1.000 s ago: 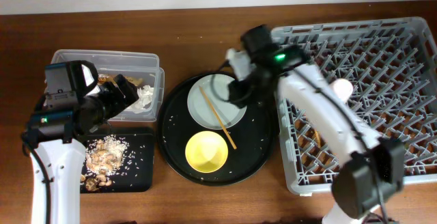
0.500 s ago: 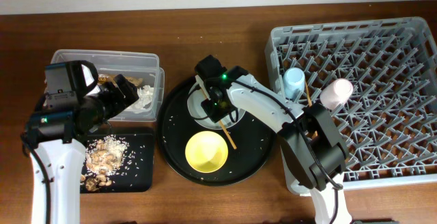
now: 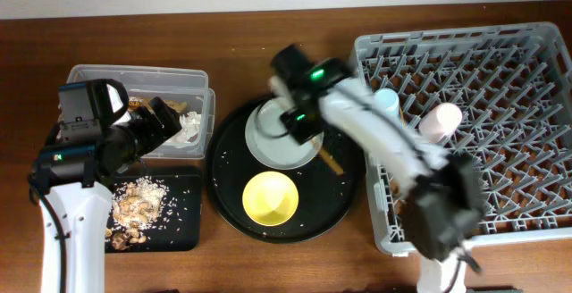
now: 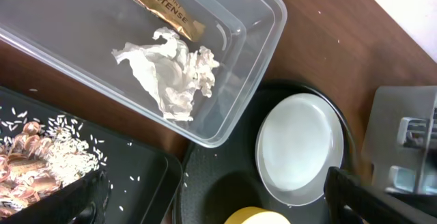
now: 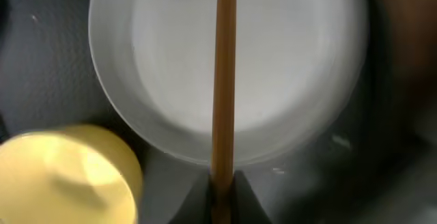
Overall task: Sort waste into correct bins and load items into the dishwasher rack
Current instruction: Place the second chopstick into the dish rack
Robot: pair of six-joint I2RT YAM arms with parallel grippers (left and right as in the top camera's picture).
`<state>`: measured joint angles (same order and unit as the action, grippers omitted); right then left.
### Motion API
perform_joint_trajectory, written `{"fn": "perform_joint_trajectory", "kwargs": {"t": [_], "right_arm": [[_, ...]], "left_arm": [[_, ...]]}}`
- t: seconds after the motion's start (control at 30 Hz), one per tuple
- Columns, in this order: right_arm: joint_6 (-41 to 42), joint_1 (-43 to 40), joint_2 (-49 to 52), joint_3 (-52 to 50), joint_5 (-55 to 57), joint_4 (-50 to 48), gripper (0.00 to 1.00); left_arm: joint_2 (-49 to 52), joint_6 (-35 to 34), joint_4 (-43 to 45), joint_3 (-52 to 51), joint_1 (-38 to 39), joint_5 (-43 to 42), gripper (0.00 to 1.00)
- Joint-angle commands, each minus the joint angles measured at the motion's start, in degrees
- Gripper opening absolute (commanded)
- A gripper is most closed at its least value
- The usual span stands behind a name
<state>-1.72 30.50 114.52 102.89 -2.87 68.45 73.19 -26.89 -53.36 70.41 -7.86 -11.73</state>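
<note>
Bench [image 3: 268,34]: brown wood; round black tray [image 3: 228,163] at centre.
Left fingers [image 4: 78,200]: spread wide, empty.
Scraps [image 3: 134,205]: in shallow black tray [image 3: 179,217], 8 o'clock.
Yellow bowl [image 3: 270,198]: 6 o'clock on round tray.
Plate [image 5: 287,67]: 12 o'clock on it.
Right fingers [image 5: 205,200]: pinched on chopstick [image 5: 223,80], over plate.
Tub [image 4: 263,19]: 10 o'clock; tissue [image 4: 174,70], wrapper [image 4: 164,2] inside.
Rack [image 3: 500,87]: 3 o'clock; blue cup [image 3: 386,101], pink cup [image 3: 441,119] inside.
</note>
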Motion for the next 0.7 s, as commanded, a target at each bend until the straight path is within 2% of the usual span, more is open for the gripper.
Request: {"fn": "perform_joint_trajectory", "kwargs": {"t": [0.0,0.03,0.13,0.27,0.5,0.57,0.67], "right_arm": [[-5.51,-11.26,-7.58,1.79,3.19,5.16,0.04],[-7.48,-16.92,-8.11,1.79,3.19,7.48,0.04],[-13.11,-27.04,-7.3,-1.09,3.15,9.11,0.06],[-13.49,-33.97,-4.83,-2.67,3.1,4.9,0.06],[-13.42,-34.12,-4.09,-5.46,-1.44,0.22,0.08],[-9.97,-34.12,-4.09,-7.76,-3.23,-2.86,0.08],[-9.81,-34.03,-4.09,-10.91,-4.57,-6.32,0.1]], "left_arm": [[-0.2,-0.46,0.11,0.35,-0.2,0.22,0.99],[-0.2,-0.46,0.11,0.35,-0.2,0.22,0.99],[-0.2,-0.46,0.11,0.35,-0.2,0.22,0.99],[-0.2,-0.46,0.11,0.35,-0.2,0.22,0.99],[-0.2,-0.46,0.11,0.35,-0.2,0.22,0.99],[-0.2,-0.46,0.11,0.35,-0.2,0.22,0.99],[-0.2,-0.46,0.11,0.35,-0.2,0.22,0.99]]}}
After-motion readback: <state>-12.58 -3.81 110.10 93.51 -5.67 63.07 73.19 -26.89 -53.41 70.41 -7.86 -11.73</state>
